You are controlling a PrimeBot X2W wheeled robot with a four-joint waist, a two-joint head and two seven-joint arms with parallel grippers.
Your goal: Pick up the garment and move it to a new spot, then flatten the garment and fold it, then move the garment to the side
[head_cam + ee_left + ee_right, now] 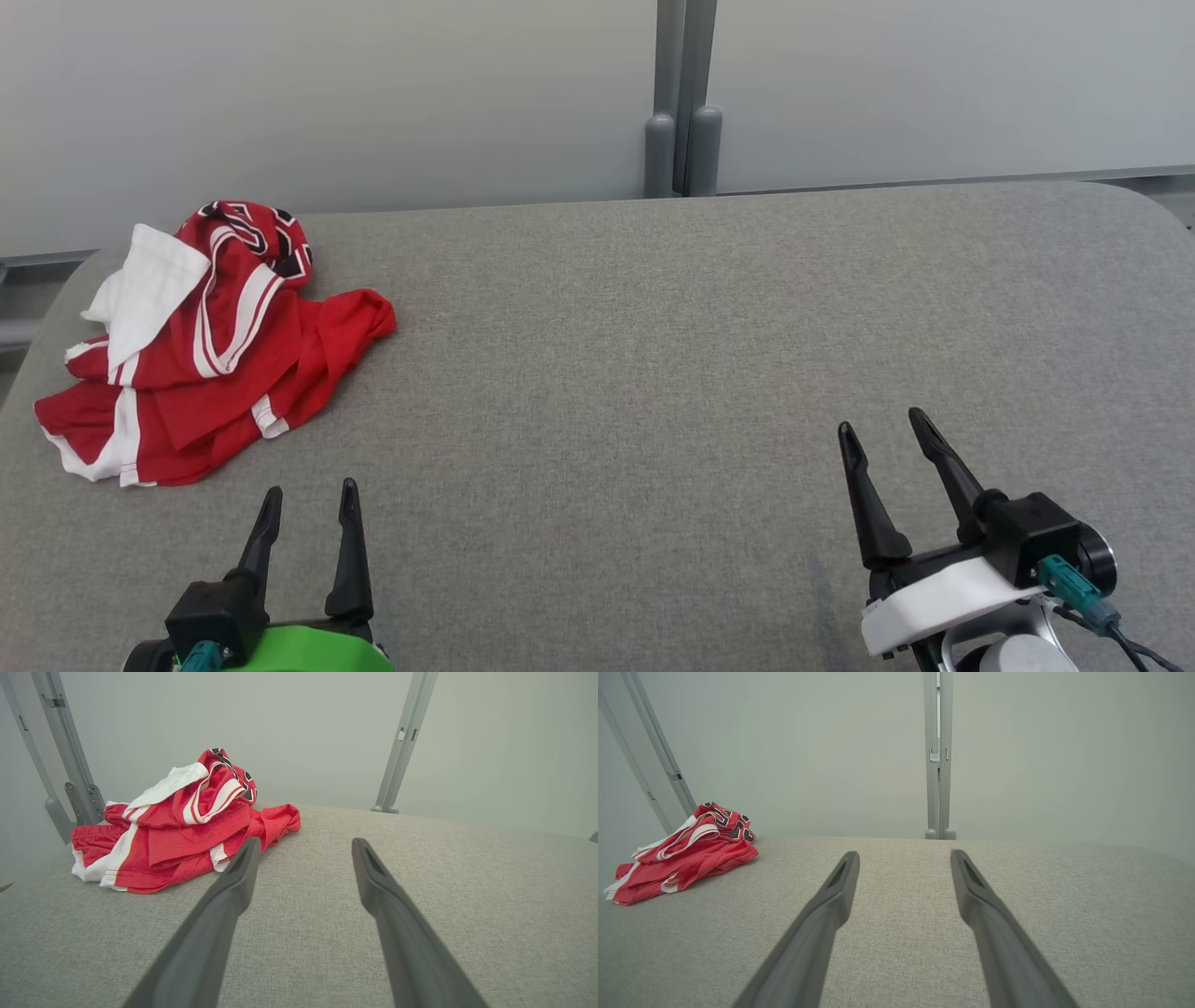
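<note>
My open left end effector (pixel 311 486) and right end effector (pixel 880 420) faced a crumpled garment (pixel 201 345) that a clumsy nudge could push off the desk (pixel 653 373).

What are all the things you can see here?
garment: one, red with white stripes and black trim, crumpled at the table's far left
table: one, grey cloth top, under everything
wall: one, pale grey, behind the table
metal posts: several, grey, against the wall
left gripper: one, dark fingers on a green base, lower left, open, empty
right gripper: one, dark fingers on a white base, lower right, open, empty
</note>
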